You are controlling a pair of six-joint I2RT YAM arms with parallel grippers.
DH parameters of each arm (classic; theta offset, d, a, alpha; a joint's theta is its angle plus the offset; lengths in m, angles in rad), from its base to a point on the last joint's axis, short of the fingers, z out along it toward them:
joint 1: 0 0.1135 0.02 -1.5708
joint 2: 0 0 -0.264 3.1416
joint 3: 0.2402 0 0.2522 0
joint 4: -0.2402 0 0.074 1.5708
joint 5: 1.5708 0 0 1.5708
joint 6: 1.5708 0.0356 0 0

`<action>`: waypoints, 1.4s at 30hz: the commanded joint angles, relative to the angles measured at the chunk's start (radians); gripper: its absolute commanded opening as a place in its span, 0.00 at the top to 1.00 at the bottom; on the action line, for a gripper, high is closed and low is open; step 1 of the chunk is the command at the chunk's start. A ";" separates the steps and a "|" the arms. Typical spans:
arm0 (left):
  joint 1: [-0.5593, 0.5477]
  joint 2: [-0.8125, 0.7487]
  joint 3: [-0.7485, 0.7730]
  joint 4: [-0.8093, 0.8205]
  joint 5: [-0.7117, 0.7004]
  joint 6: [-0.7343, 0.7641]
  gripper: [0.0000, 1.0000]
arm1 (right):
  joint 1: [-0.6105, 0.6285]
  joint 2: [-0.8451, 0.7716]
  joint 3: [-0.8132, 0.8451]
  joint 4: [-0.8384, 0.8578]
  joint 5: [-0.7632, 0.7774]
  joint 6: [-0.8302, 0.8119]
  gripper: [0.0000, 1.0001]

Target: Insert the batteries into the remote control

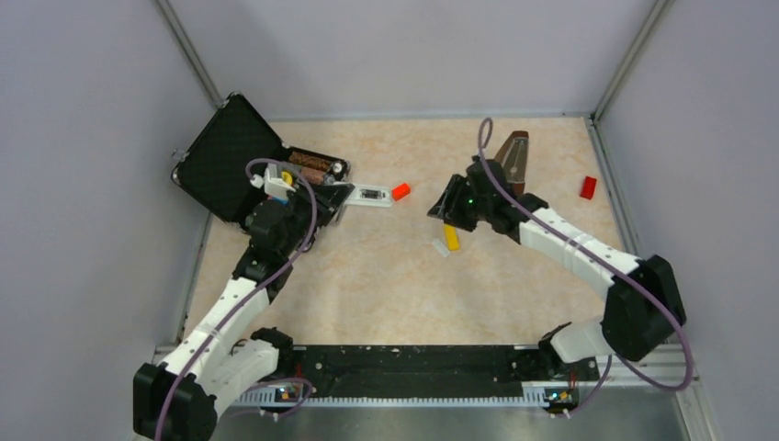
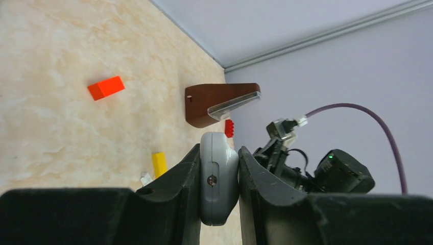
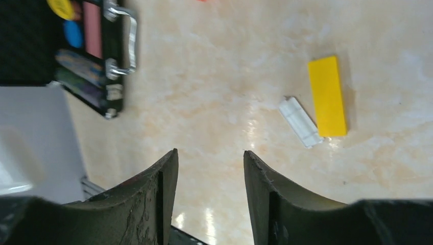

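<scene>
The left gripper (image 1: 342,198) holds the remote (image 1: 371,196) by one end, just beside an open black case (image 1: 225,156). A red block (image 1: 400,191) lies just right of the remote. The right gripper (image 1: 445,213) hangs near a yellow block (image 1: 451,239) and a small white piece (image 1: 440,247). A second red block (image 1: 588,187) lies far right.

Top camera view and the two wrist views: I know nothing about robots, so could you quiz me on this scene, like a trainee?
1. True or false: the left tool grips the flat white plastic remote control.
2. What lies right beside the yellow rectangular block? A) a small white ribbed plastic piece B) a blue cup C) a green ball
3. Fill in: between its fingers, the right tool holds ____.
Key: 1 true; 2 A; 3 nothing.
</scene>
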State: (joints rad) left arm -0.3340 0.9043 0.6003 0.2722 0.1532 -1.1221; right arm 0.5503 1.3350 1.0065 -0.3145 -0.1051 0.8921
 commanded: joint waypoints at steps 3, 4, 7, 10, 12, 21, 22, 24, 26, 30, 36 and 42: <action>0.023 -0.065 -0.040 -0.045 -0.027 0.040 1.00 | 0.103 0.216 0.119 -0.167 0.201 -0.004 0.59; 0.024 -0.072 -0.045 -0.049 -0.029 0.041 1.00 | 0.111 0.240 0.127 -0.171 0.236 0.031 0.61; 0.026 -0.085 -0.067 -0.048 -0.031 0.036 1.00 | 0.120 0.289 0.143 -0.178 0.296 0.120 0.66; 0.027 -0.095 -0.086 -0.039 -0.030 0.026 1.00 | 0.120 0.331 0.167 -0.194 0.341 0.169 0.69; 0.029 -0.097 -0.099 -0.030 -0.028 0.021 1.00 | 0.120 0.364 0.188 -0.203 0.348 0.193 0.70; 0.055 -0.090 -0.125 0.000 0.008 0.016 1.00 | 0.120 0.489 0.252 -0.276 0.344 0.303 0.70; 0.060 -0.088 -0.125 0.002 0.015 0.017 1.00 | 0.120 0.497 0.257 -0.278 0.347 0.312 0.70; 0.067 -0.082 -0.125 0.005 0.032 0.018 1.00 | 0.120 0.513 0.267 -0.280 0.348 0.321 0.71; 0.075 -0.077 -0.125 0.007 0.047 0.019 1.00 | 0.120 0.528 0.275 -0.283 0.346 0.331 0.73; 0.088 -0.071 -0.128 0.010 0.068 0.018 1.00 | 0.120 0.540 0.272 -0.283 0.344 0.353 0.78; 0.106 -0.062 -0.128 0.012 0.089 0.018 1.00 | 0.120 0.561 0.265 -0.278 0.326 0.372 0.84; 0.115 -0.060 -0.130 0.012 0.103 0.019 1.00 | 0.120 0.579 0.258 -0.276 0.319 0.392 0.88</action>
State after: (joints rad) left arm -0.2287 0.8467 0.4744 0.2104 0.2314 -1.1011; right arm 0.6651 1.8805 1.2404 -0.5846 0.2054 1.2591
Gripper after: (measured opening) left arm 0.318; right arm 0.134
